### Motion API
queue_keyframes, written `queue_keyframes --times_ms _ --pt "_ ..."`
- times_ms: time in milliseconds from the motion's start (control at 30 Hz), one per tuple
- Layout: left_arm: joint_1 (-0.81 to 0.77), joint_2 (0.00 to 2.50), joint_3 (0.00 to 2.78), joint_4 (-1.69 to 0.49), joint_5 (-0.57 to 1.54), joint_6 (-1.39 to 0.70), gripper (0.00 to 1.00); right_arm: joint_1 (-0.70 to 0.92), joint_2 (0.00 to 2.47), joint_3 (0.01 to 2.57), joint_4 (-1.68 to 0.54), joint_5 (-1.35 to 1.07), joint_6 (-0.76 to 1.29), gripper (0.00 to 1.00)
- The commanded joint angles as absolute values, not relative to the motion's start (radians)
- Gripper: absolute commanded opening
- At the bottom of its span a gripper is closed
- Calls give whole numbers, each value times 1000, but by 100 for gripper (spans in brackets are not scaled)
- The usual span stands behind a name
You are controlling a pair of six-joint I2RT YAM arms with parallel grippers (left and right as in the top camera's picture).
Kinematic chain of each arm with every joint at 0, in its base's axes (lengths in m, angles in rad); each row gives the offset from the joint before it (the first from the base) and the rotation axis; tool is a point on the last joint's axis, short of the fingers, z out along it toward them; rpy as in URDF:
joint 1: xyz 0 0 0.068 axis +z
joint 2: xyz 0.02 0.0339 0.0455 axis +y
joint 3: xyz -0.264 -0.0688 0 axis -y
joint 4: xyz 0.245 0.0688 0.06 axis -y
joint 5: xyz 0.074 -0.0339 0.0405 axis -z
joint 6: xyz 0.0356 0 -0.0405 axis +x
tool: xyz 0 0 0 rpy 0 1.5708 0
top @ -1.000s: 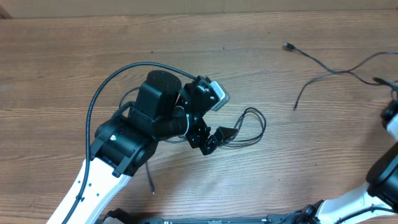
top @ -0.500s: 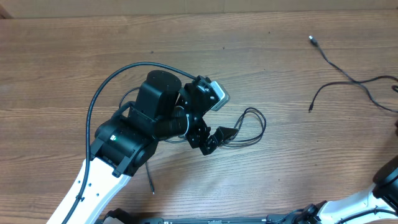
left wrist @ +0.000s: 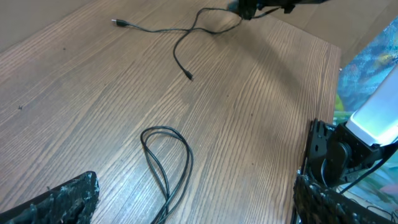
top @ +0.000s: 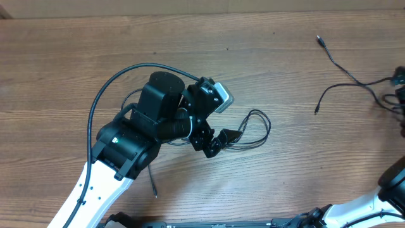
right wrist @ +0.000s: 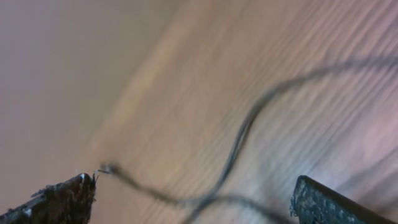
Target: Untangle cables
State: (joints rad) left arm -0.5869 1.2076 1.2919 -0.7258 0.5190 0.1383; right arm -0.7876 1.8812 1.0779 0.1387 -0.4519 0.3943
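Hovering over the middle of the wooden table (top: 76, 69), the left gripper (top: 218, 142) stands with its fingers (left wrist: 56, 202) spread wide and nothing between them; just beyond its tips lies one of the cables (top: 253, 130), doubled into a long narrow loop (left wrist: 166, 158) flat on the wood, one end sticking out from beneath the arm; well apart, toward the far right edge, the second cable (top: 345, 73) sprawls loose, one plug end (top: 319, 39) pointing away and a short free end (top: 316, 111) curling back; the right gripper (top: 400, 79) sits at that cable's far stretch, barely in the overhead view; its wrist camera, though blurred, shows both fingertips (right wrist: 62, 193) wide apart with the cord (right wrist: 242, 140) running across the wood between them, not pinched. By this lay the two cords look already parted, so the step in hand seems to be letting go and spreading them; the next move probably calls for either arm to lift clear without snagging a strand, or for the left to straighten the doubled loop.
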Motion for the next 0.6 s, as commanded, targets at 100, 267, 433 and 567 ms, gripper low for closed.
queue_keyframes --times_ms 100,267,433,567 --pt "-583 1210 1310 -722 513 150 100 -662 1851 1097 -27 -283 207 100" --pt "-583 1210 1310 -723 513 150 100 -542 1851 1096 -120 -76 207 100" --pt "-583 1210 1310 -722 513 150 100 -450 1851 1096 -227 174 208 100" --pt "-583 1210 1310 -722 513 150 100 -431 1851 1096 -280 243 221 100"
